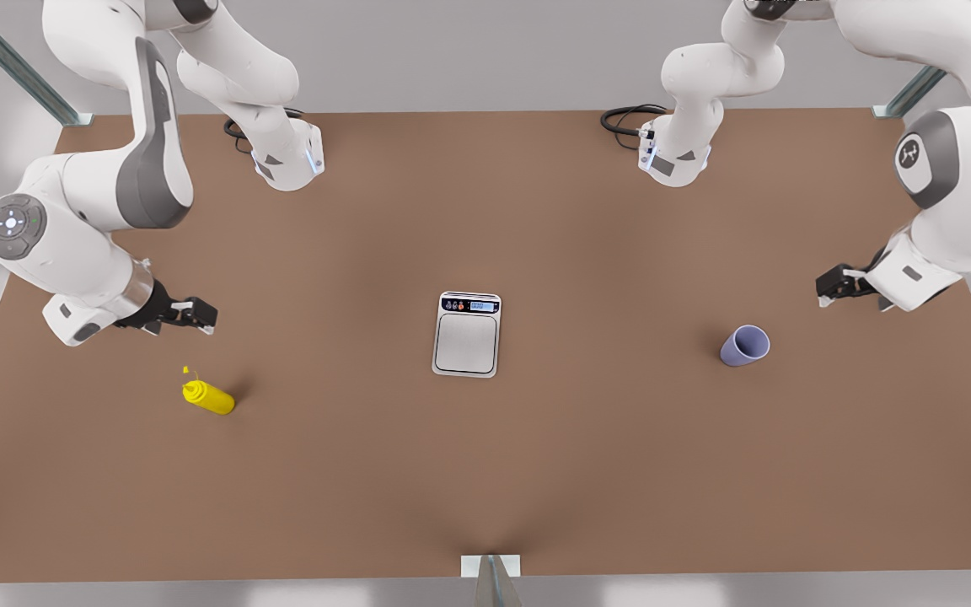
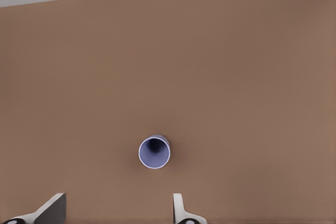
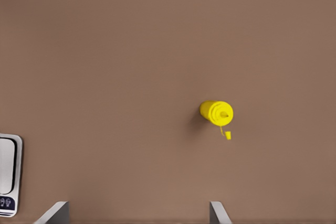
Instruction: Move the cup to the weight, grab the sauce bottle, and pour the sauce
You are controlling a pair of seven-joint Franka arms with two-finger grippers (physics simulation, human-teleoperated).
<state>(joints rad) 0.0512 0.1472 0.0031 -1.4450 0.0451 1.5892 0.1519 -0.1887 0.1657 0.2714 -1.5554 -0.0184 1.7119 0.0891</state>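
Note:
The lavender cup (image 1: 745, 346) stands upright on the brown table at the front view's right; the left wrist view looks down into its dark inside (image 2: 154, 152). My left gripper (image 1: 824, 295) hovers open behind and to the right of it, fingers (image 2: 56, 205) wide apart. The yellow sauce bottle (image 1: 209, 396) stands at the front view's left, seen from above with its nozzle cap hanging off (image 3: 217, 112). My right gripper (image 1: 207, 319) is open above and behind it (image 3: 137, 211). The silver weight (image 1: 467, 334) lies at the table's middle, its edge visible (image 3: 8, 182). No sauce shows.
Both arm bases (image 1: 287, 156) (image 1: 675, 156) stand at the back of the table with black cables (image 1: 629, 118) beside them. A metal bracket (image 1: 491, 566) sits at the front edge. Bare brown tabletop (image 1: 603, 438) spreads between the objects.

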